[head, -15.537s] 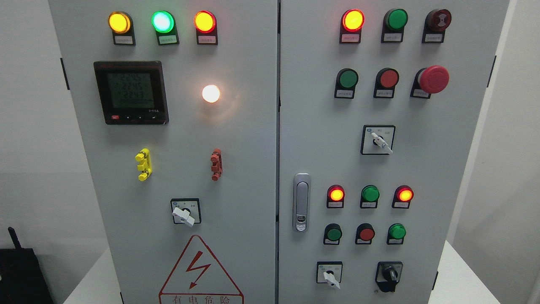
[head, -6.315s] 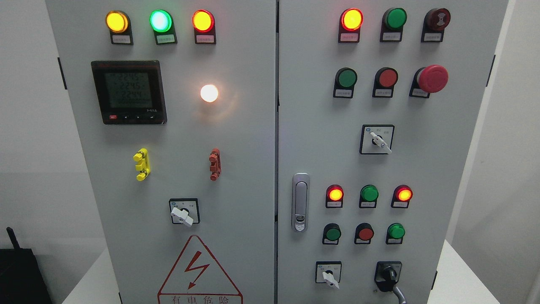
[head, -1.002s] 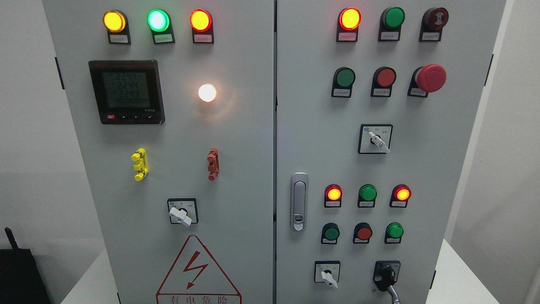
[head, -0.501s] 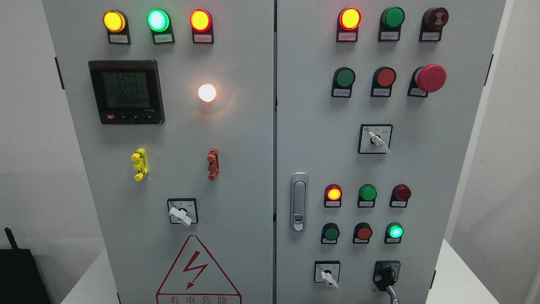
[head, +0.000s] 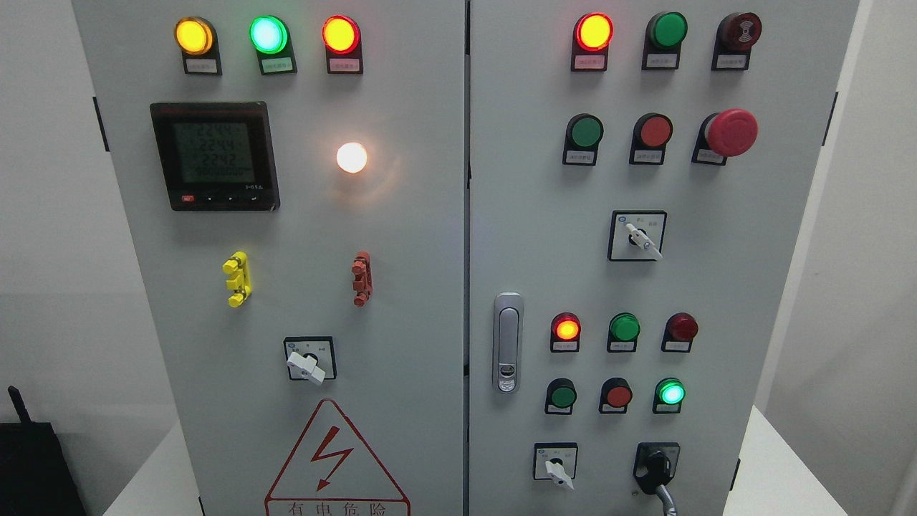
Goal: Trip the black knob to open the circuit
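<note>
The black knob (head: 655, 464) sits at the bottom right of the right cabinet door (head: 544, 215), turned so its grip slants down to the left. A thin grey part of my right hand (head: 667, 497) rises from the bottom edge and touches the knob's lower right side; the rest of the hand is out of frame. Above the knob, the right red lamp (head: 681, 327) is dark and the green lamp (head: 671, 393) below it glows. The left red lamp (head: 566, 328) is lit. My left hand does not show.
A white selector switch (head: 554, 468) sits left of the knob, and a silver door handle (head: 507, 342) is at the door's left edge. The red mushroom button (head: 731, 132) juts out at the upper right. The left door carries a meter (head: 213, 155) and a lit white lamp (head: 352, 158).
The knob has turned from upright to slanted since the hand's grey part came up to it. Earlier, the right red lamp went out and the green lamp below it lit.
</note>
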Controlling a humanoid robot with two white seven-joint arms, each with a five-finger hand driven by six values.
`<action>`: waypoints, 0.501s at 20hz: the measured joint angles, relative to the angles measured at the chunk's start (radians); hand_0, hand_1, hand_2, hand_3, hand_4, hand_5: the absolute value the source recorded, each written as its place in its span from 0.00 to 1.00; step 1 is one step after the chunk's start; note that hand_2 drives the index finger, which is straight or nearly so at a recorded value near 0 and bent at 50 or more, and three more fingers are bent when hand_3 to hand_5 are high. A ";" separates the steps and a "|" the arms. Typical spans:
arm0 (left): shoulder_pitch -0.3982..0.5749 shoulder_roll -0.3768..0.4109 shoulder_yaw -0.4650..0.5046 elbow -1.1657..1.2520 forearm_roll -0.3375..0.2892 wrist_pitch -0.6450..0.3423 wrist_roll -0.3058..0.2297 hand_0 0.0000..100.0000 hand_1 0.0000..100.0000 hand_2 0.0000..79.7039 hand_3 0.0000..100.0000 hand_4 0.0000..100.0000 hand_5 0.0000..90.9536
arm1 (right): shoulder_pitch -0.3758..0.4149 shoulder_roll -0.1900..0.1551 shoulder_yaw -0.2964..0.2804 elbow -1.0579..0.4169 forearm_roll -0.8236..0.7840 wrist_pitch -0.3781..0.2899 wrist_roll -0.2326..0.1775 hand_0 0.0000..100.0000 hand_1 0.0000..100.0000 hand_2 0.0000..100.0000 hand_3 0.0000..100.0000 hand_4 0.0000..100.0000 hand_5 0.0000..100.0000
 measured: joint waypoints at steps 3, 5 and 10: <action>0.000 0.000 0.000 0.000 0.000 0.000 0.000 0.12 0.39 0.00 0.00 0.00 0.00 | 0.000 0.000 0.000 0.000 -0.001 0.000 0.000 0.00 0.00 0.12 1.00 1.00 1.00; 0.000 0.000 0.000 0.000 0.000 0.000 0.000 0.12 0.39 0.00 0.00 0.00 0.00 | 0.000 0.000 0.000 0.000 -0.001 0.000 0.000 0.00 0.00 0.12 1.00 1.00 1.00; 0.000 0.000 0.000 0.000 0.000 0.000 0.000 0.12 0.39 0.00 0.00 0.00 0.00 | 0.000 0.000 0.000 0.000 -0.001 0.000 -0.002 0.00 0.00 0.12 1.00 1.00 1.00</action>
